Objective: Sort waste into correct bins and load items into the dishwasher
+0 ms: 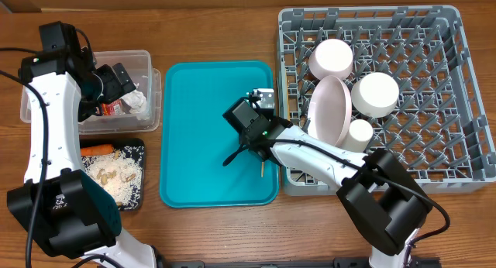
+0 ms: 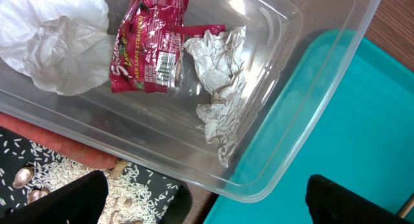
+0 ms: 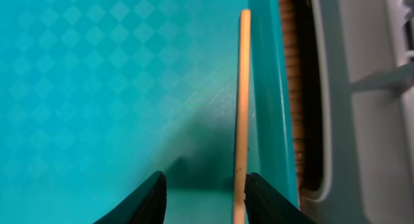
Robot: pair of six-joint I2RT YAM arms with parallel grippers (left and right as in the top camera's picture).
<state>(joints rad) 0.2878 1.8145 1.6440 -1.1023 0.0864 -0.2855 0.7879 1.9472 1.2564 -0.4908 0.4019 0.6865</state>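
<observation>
My left gripper (image 1: 116, 80) (image 2: 207, 208) is open and empty, over the clear tub (image 1: 151, 105) (image 2: 304, 68). The tub holds crumpled tissues (image 2: 220, 75) and the red wrapper (image 2: 149, 43). The black tray (image 1: 139, 192) in front of the tub holds the carrot (image 1: 97, 149), nut scraps (image 1: 108, 173) and rice. My right gripper (image 1: 248, 153) (image 3: 204, 198) is open low over the teal tray (image 1: 201, 105), its jaws on either side of a chopstick (image 3: 242, 88) that lies along the tray's right rim. The grey rack (image 1: 449, 82) holds the plate (image 1: 329, 109), two bowls (image 1: 332, 59) (image 1: 375, 94) and the cup (image 1: 359, 134).
The teal tray's raised right rim (image 3: 268, 88) stands just beside the chopstick, and the rack's grey wall (image 3: 362, 120) is close beyond a narrow strip of table. In the left wrist view the teal tray (image 2: 336, 114) lies right next to the tub.
</observation>
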